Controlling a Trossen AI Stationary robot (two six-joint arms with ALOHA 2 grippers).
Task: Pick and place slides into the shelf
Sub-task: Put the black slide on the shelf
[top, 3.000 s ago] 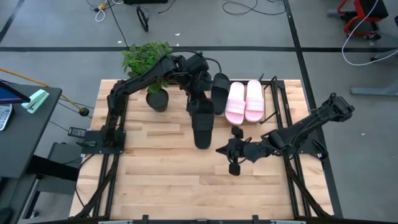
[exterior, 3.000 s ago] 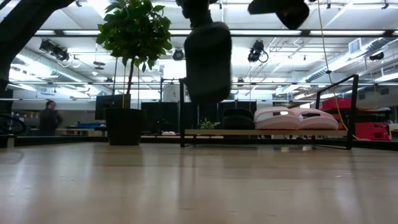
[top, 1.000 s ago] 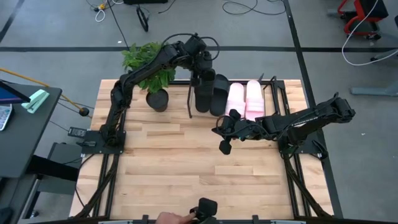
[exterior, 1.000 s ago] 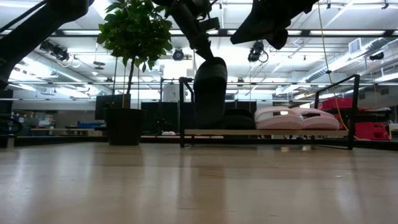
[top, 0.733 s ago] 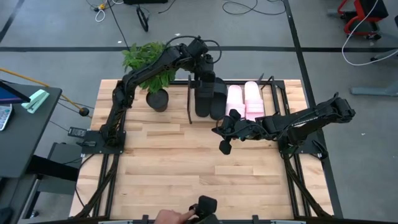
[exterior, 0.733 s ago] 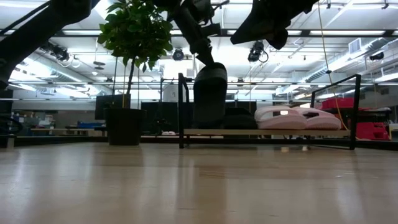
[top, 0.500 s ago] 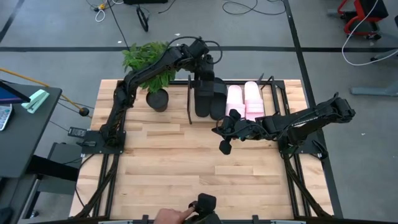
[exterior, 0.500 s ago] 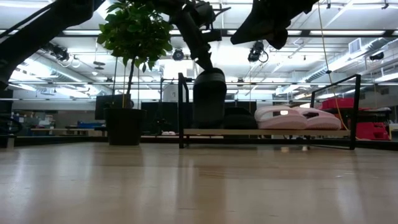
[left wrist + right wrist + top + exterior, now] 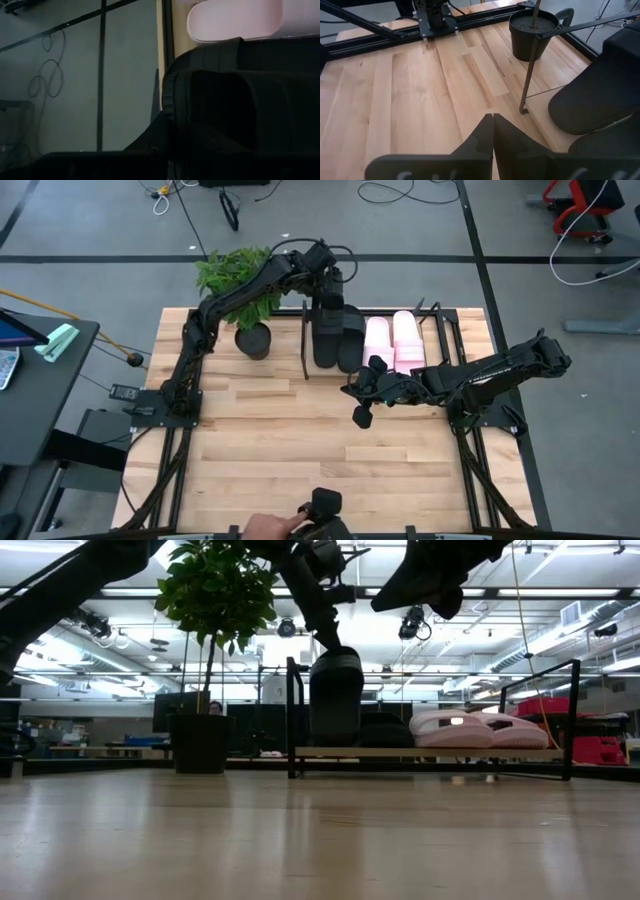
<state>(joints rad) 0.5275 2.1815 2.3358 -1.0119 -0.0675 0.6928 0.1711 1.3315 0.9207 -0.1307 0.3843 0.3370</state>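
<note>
Over shelf (image 9: 430, 320), L end effector (image 9: 326, 302) clamped on black slide (image 9: 327, 338); R end effector (image 9: 492, 120) fingers together.

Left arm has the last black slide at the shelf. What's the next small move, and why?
Probably lower it a little, then let go. The left gripper holds the black slide at the shelf's open end beside the other black slide, hanging steeply with its low end about at the base.

The left end effector (image 9: 328, 288) is in view above its black slide (image 9: 326, 335).
</note>
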